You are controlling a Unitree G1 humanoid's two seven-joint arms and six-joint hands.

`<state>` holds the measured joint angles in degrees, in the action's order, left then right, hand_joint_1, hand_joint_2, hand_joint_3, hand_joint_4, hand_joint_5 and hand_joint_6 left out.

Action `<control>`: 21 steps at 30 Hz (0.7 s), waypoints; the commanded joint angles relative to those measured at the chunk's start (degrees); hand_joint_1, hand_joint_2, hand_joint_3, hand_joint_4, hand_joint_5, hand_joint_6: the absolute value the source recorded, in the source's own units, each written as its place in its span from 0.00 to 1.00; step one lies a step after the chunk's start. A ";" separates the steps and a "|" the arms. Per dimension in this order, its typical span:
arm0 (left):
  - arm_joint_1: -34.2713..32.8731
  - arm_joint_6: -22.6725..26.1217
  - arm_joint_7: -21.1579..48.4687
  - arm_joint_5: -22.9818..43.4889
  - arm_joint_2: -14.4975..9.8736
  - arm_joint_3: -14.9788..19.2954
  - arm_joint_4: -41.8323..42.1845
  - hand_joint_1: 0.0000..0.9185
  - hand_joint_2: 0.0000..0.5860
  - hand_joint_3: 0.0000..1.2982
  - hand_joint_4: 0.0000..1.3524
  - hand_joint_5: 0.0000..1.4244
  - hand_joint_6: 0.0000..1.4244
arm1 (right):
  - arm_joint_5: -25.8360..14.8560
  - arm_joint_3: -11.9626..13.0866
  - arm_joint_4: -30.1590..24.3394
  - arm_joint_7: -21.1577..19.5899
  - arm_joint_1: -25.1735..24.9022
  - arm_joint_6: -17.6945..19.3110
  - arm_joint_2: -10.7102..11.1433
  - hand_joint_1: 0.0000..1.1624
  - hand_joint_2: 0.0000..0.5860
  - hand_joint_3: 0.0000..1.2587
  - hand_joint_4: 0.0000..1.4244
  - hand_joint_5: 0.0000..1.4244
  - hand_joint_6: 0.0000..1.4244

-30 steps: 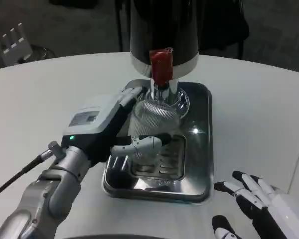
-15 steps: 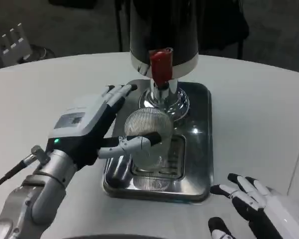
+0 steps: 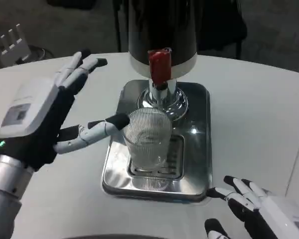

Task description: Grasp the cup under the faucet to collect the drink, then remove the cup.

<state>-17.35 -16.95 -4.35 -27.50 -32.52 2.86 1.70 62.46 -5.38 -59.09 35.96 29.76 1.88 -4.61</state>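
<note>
On 1 steel tray (image 3: 199,149) stands 1 ribbed cup (image 3: 148,139), contents indiscernible; my left hand (image 3: 42,119) and right hand (image 3: 254,211) are spread wide, holding nothing.

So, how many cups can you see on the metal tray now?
1. The ribbed clear cup stands upright on the drip tray, over its grate, just in front of the red faucet. No other cup shows.

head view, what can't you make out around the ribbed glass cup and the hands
- Ribbed clear glass cup: too transparent to tell any drink level.
- Black drink dispenser: top cut off by the upper edge.
- Right hand: palm cut off by the bottom edge.
- Left hand: its back hides the palm.
</note>
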 commanded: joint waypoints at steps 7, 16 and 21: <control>3.01 -1.00 5.66 21.31 1.18 10.22 9.12 0.00 0.20 0.24 0.18 0.24 0.35 | 1.49 -2.09 -0.91 1.36 -2.44 -3.07 -0.12 0.01 0.83 0.15 0.02 0.00 0.00; -9.47 20.94 22.65 50.07 -1.26 12.24 11.98 0.00 0.21 0.24 0.23 0.31 0.41 | 1.62 -2.32 -0.91 1.35 -2.88 -4.01 0.52 0.01 0.83 0.15 0.02 0.00 0.00; -15.35 29.33 30.35 56.04 -3.09 10.94 9.38 0.00 0.19 0.16 0.13 0.22 0.30 | 1.75 -2.36 -0.91 1.23 -2.76 -3.83 0.65 0.01 0.83 0.16 0.02 0.00 0.00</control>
<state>-29.11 8.26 21.19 25.40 -33.53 14.75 12.76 63.78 -7.48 -59.12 36.87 26.93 -1.77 -3.51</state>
